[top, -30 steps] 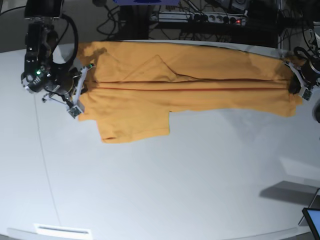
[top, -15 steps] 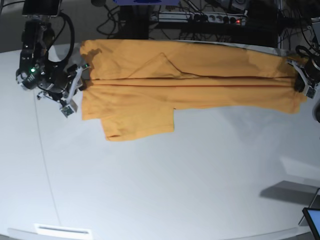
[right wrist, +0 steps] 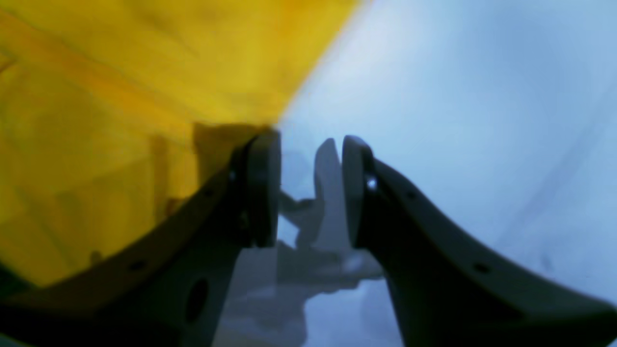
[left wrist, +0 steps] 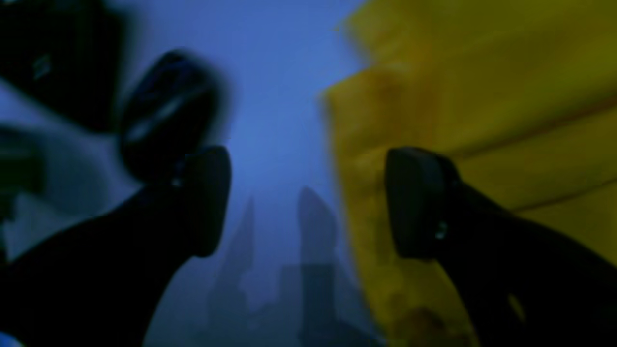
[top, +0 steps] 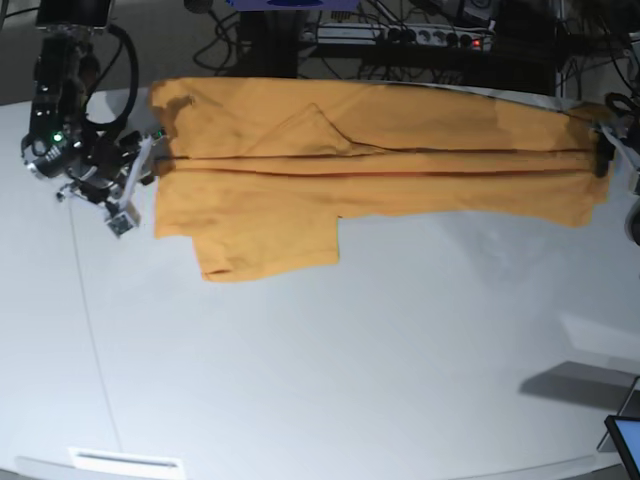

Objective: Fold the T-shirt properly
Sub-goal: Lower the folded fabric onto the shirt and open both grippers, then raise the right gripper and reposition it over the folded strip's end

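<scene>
T-shirt: orange-yellow, spread lengthwise along the far side of the white tabletop, folded along a long crease with one sleeve flap jutting toward the near side; that loose flap and the long fold could slip askew if either end is dragged unevenly. Right end effector: jaws slightly apart, empty, just beside one end of the cloth. Left end effector: jaws wide apart, holding nothing, at the opposite end; cables and equipment crowd the far edge, otherwise nothing obstructs.
</scene>
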{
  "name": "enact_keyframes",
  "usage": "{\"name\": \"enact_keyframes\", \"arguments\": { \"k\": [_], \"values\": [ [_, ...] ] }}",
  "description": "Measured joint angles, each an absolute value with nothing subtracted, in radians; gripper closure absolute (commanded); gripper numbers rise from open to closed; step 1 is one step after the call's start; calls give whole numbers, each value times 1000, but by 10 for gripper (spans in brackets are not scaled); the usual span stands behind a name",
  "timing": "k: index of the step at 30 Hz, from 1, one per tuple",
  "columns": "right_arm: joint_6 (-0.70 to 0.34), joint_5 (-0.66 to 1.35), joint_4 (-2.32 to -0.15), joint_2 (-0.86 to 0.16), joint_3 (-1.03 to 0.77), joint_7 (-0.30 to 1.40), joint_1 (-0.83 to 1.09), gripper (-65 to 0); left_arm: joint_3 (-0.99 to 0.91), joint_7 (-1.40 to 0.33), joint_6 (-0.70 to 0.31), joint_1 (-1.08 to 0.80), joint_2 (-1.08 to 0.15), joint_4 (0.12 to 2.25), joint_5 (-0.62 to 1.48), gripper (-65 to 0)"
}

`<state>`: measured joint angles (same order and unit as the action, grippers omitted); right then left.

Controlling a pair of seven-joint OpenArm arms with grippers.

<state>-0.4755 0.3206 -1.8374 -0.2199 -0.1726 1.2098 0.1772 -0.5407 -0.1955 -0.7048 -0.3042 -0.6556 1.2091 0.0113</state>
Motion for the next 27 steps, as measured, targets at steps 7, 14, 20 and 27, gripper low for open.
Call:
{"name": "enact_keyframes", "arguments": {
  "k": [7,14,20,27],
  "values": [
    [-374,330,-1838,-237,-167,1206,178,-209,-551,-195,-708,-299,-626,1243,18,-501],
    [-345,324,-1900,-237,-170,1184,181,-205,-688,-208,-705,-215,-546,1299,9,-469],
    [-347,334,-1957,-235,-170,1166,174,-165,-698,-202,-706,-207,-491,1403,14,-163],
    [-414,334,-1957,-229,-165,1168,181,-9,-690,-255,-707,-214,-474,1483,15,0]
  ]
}}
